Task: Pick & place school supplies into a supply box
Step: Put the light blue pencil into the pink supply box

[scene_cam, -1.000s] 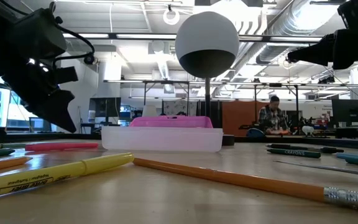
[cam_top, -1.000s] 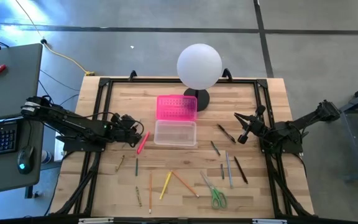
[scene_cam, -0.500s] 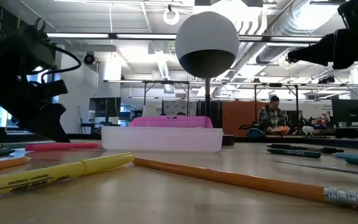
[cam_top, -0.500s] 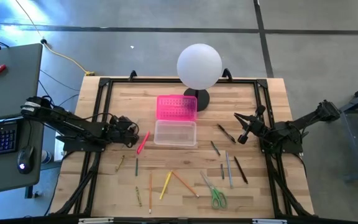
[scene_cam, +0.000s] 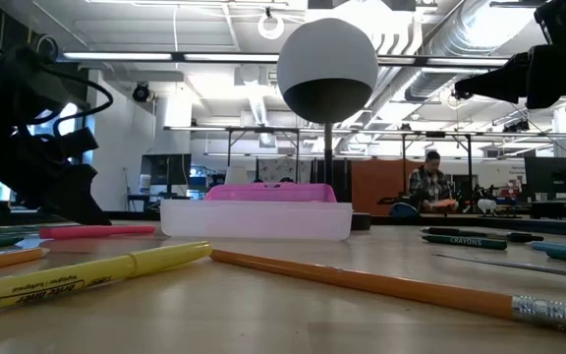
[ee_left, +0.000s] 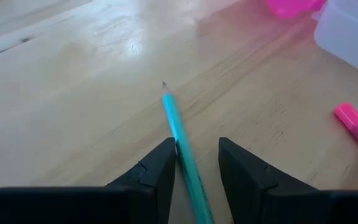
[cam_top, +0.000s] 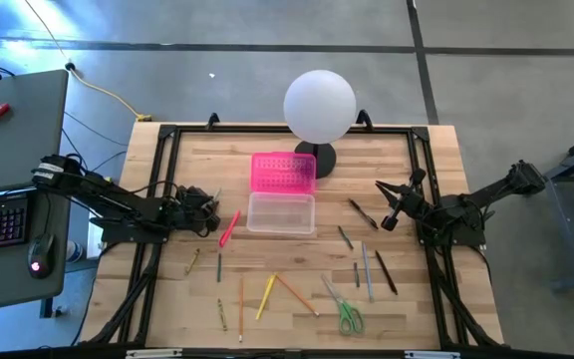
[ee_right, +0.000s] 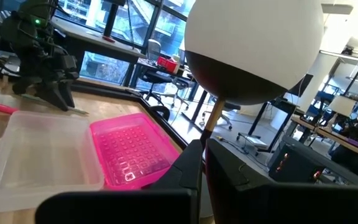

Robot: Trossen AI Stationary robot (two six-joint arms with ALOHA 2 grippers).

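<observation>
Your left end effector [ee_left: 194, 163] low over the tabletop [cam_top: 297, 165], fingers spread either side of a teal pencil [ee_left: 179, 137] lying flat, not clamped, pink marker [cam_top: 228, 228] just beside, open supply box [cam_top: 282, 211] mid-tabletop, your right end effector [cam_top: 390, 215] clenched empty, raised at the right.

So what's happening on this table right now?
The left gripper is down at the table with its fingers open around a teal pencil, not yet closed on it. The open pencil case sits mid-table, nothing in it, and the other pens and the scissors lie scattered. The right gripper waits shut, off to the side.
</observation>
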